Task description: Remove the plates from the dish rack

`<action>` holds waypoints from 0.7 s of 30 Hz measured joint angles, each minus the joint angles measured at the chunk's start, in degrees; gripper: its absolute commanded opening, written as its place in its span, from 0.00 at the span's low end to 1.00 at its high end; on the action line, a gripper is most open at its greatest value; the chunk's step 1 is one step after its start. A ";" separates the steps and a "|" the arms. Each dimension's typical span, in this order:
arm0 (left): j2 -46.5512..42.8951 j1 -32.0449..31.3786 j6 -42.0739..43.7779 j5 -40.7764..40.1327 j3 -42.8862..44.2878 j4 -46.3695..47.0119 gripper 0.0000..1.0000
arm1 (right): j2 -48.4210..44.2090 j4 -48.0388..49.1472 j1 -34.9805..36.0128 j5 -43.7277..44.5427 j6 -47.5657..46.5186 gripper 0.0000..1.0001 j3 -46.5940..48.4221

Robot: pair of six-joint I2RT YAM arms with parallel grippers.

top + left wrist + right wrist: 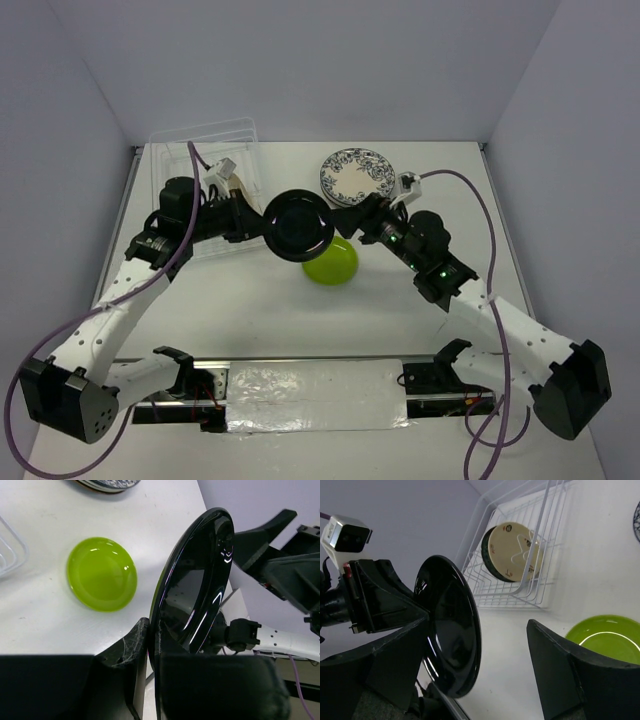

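Above the table (250,300), black plate (298,225), tilted

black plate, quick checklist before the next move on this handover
1. left hand shut on black plate rim: ok
2. right hand open, fingers either side of the plate: ok
3. right hand fingers touching the plate: cannot tell
4. green plate and blue-rimmed plate out of the dish rack: ok
5. dish rack emptied: not ok, tan plate stands in it
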 measured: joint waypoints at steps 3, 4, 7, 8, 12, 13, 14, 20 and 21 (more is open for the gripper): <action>1.57 -1.86 -1.22 0.02 -0.11 1.57 0.00 | 4.50 0.22 0.07 -3.04 -0.79 0.67 1.49; 2.08 -2.40 -1.40 0.00 -0.11 2.12 0.00 | 5.68 -0.07 0.04 -3.89 -1.11 0.61 1.66; 3.34 -3.58 -2.27 -0.28 -0.11 3.28 0.17 | 8.07 -1.42 0.07 -5.70 -1.55 0.15 2.23; 3.74 -3.76 -2.32 -0.74 -0.11 3.10 0.29 | 8.37 -1.64 0.07 -5.92 -1.70 0.00 2.38; 5.70 -3.82 -1.14 -7.19 1.40 -1.22 0.99 | 6.69 -3.15 0.31 -3.76 -1.07 0.00 2.60; 6.03 -4.13 -0.59 -10.49 2.60 -3.45 1.00 | 6.32 -4.72 -0.20 -1.95 -1.05 0.00 2.54; 6.14 -4.28 -0.22 -13.66 3.80 -5.29 0.99 | 6.14 -5.79 -0.94 -0.83 -0.92 0.00 2.36; 8.28 -3.30 3.98 -34.47 14.56 -15.74 0.99 | 10.86 -7.15 -9.42 -2.14 -1.40 0.00 -2.21; 8.92 -3.06 4.26 -36.17 15.61 -16.28 0.99 | 12.11 -7.10 -10.14 -2.84 -1.53 0.00 -2.82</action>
